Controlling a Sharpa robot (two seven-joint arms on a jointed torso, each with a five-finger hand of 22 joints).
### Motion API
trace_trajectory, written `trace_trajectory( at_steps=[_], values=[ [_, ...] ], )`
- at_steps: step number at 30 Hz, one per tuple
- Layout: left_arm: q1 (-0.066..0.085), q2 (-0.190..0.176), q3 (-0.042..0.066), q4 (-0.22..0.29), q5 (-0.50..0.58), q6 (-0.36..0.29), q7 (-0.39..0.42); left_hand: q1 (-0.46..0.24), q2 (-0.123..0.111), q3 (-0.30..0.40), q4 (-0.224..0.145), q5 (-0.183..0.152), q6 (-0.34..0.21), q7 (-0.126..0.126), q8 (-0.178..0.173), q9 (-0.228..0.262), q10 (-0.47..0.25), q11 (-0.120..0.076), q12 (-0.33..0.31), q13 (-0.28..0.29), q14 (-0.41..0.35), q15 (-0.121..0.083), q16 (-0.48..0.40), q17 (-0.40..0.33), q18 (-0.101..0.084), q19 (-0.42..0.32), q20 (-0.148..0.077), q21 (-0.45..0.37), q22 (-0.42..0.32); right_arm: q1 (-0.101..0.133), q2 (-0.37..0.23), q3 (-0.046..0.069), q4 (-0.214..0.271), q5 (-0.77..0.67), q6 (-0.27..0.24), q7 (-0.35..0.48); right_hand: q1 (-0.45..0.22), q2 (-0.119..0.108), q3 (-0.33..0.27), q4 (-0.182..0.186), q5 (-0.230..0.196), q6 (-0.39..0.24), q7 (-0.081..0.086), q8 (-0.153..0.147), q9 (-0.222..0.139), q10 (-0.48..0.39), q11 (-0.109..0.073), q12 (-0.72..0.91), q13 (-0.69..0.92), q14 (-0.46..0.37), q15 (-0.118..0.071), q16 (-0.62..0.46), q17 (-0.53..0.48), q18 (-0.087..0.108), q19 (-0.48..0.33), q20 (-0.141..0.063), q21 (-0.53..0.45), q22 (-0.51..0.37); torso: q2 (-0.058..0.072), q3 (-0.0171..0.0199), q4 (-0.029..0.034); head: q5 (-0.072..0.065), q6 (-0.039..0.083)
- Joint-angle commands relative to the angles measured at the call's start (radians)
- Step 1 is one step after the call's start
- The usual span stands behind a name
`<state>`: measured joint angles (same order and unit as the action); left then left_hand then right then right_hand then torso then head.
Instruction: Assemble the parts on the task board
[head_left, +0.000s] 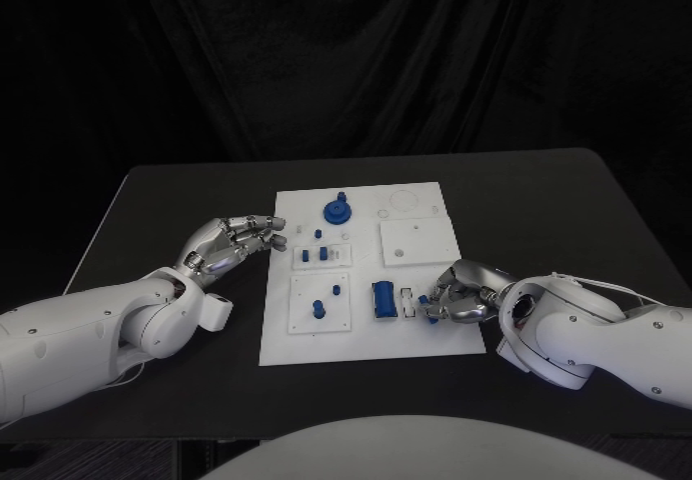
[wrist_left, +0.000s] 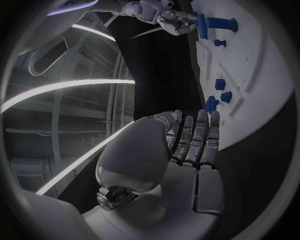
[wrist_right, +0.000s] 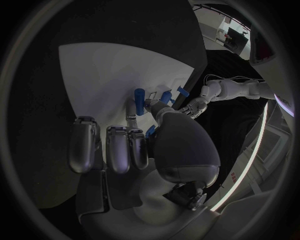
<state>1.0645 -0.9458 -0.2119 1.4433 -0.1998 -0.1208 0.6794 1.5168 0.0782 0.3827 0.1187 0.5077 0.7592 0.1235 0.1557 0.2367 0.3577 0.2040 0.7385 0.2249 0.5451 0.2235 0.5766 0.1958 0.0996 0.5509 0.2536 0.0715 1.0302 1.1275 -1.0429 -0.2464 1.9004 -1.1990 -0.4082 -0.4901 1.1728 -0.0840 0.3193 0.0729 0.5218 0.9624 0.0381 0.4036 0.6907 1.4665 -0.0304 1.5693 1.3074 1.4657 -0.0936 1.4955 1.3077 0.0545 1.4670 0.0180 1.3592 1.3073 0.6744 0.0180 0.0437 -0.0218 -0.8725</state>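
Observation:
The white task board (head_left: 447, 335) lies mid-table. On it stand a blue gear (head_left: 338, 210), small blue pieces (head_left: 319, 255) and pegs (head_left: 335, 290), and a blue block (head_left: 384, 299). My right hand (head_left: 459, 293) hovers over the board's right part beside the block, its fingers curled in, pinching a small blue part (head_left: 431, 311). That part (wrist_right: 150, 131) shows between the thumb and fingers of the right hand (wrist_right: 137, 150), with the blue block (wrist_right: 139, 95) just beyond. My left hand (head_left: 238, 243) hovers at the board's left edge, holding nothing; its fingers (wrist_left: 199, 142) lie straight near small blue pieces (wrist_left: 220, 90).
A raised white square plate (head_left: 418, 242) and round recesses (head_left: 404, 203) sit on the board's far right part. Black table (head_left: 562, 210) surrounds the board on all sides, with a dark curtain behind it.

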Motion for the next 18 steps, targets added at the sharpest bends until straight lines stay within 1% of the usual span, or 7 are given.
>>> trace_trajectory(
  at_steps=[1, 10, 13, 18],
  values=[
    [-0.002, 0.003, 0.001, 0.000, 0.002, 0.014, 0.035, -0.008, 0.000, 0.005, -0.001, 0.004, -0.006, 0.003, 0.007, -0.001, 0.003, 0.006, -0.004, -0.002, -0.004, 0.000, 0.004, -0.001, 0.000, -0.007, -0.003, 0.003, 0.001, 0.002, 0.006, 0.000, -0.001, 0.040, -0.038, 0.030, -0.011, 0.002, 0.047, -0.041, 0.006, -0.004, -0.004, 0.004, 0.001, 0.104, -0.007, 0.002, 0.263, 0.073, -0.006, 0.000, 0.073, -0.002, 0.040, -0.009, -0.003, 0.194, -0.001, 0.0000, -0.0008, 0.005, 0.000],
    [-0.002, 0.003, 0.001, 0.000, 0.002, 0.015, 0.031, -0.009, 0.000, 0.006, -0.001, 0.004, -0.006, 0.003, 0.007, -0.001, 0.002, 0.006, -0.004, -0.002, -0.005, 0.000, 0.004, -0.002, 0.000, -0.007, -0.003, 0.003, 0.002, 0.002, 0.017, 0.000, -0.005, 0.016, -0.076, 0.047, -0.022, 0.004, 0.047, -0.035, 0.009, -0.006, -0.004, 0.004, 0.002, 0.104, -0.007, 0.002, 0.263, 0.072, -0.006, 0.000, 0.071, -0.002, 0.040, -0.009, -0.004, 0.194, -0.001, -0.0003, -0.0009, 0.007, 0.000],
    [-0.002, 0.003, 0.001, -0.001, 0.002, 0.015, 0.031, -0.009, 0.000, 0.006, -0.001, 0.004, -0.006, 0.003, 0.007, -0.001, 0.002, 0.006, -0.004, -0.002, -0.005, 0.000, 0.004, -0.002, 0.000, -0.007, -0.003, 0.003, 0.002, 0.002, 0.020, 0.000, -0.004, 0.008, -0.088, 0.050, -0.024, 0.004, 0.047, -0.033, 0.009, -0.006, -0.004, 0.004, 0.002, 0.104, -0.006, 0.002, 0.263, 0.072, -0.006, -0.001, 0.070, -0.002, 0.039, -0.009, -0.005, 0.194, -0.001, -0.0003, -0.0006, 0.012, 0.000],
    [-0.002, 0.004, 0.001, -0.002, 0.002, 0.016, 0.031, -0.009, 0.000, 0.006, -0.001, 0.004, -0.006, 0.003, 0.007, -0.001, 0.002, 0.006, -0.004, -0.002, -0.005, 0.000, 0.004, -0.002, 0.000, -0.007, -0.003, 0.003, 0.002, 0.002, 0.026, 0.000, -0.003, 0.000, -0.108, 0.055, -0.032, 0.004, 0.047, -0.029, 0.009, -0.007, -0.003, 0.004, 0.003, 0.104, -0.006, 0.002, 0.263, 0.072, -0.006, -0.002, 0.068, -0.002, 0.040, -0.009, -0.004, 0.194, -0.001, -0.0004, -0.0007, 0.014, 0.000]
  ],
)
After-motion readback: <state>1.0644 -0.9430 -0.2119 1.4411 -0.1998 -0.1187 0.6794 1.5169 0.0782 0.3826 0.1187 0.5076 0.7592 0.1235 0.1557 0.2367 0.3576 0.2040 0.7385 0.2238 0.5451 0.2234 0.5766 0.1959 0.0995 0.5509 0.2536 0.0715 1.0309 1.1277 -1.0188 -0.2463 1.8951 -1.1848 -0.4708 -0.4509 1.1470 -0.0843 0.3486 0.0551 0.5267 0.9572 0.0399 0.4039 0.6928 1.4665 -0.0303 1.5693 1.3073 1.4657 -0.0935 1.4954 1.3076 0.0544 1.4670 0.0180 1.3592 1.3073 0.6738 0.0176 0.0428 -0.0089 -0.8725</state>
